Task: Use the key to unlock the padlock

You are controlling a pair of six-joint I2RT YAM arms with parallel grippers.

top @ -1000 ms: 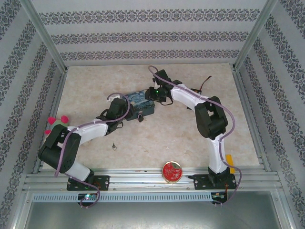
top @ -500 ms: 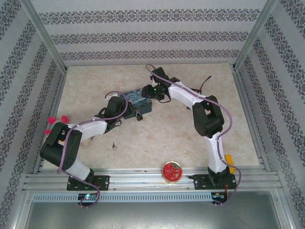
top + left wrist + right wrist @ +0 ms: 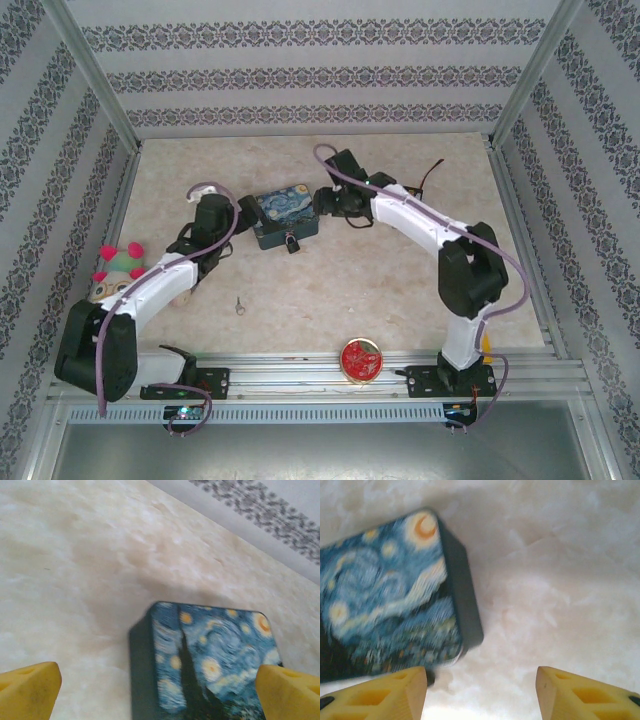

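Left claw (image 3: 160, 692) gapes wide, empty, beside the tin (image 3: 283, 212). The key (image 3: 239, 306) lies loose on the worktop (image 3: 400, 280). The padlock (image 3: 291, 243) sits at the tin's near side. Right claw (image 3: 485, 690) is open and empty. Unsteadied, the tin could slide when the key pushes in.

We can read no lettering, number, label or brand anywhere; the painted tin (image 3: 284, 215) carries only its starry picture, and the red disc (image 3: 360, 358) has markings too small to tell.
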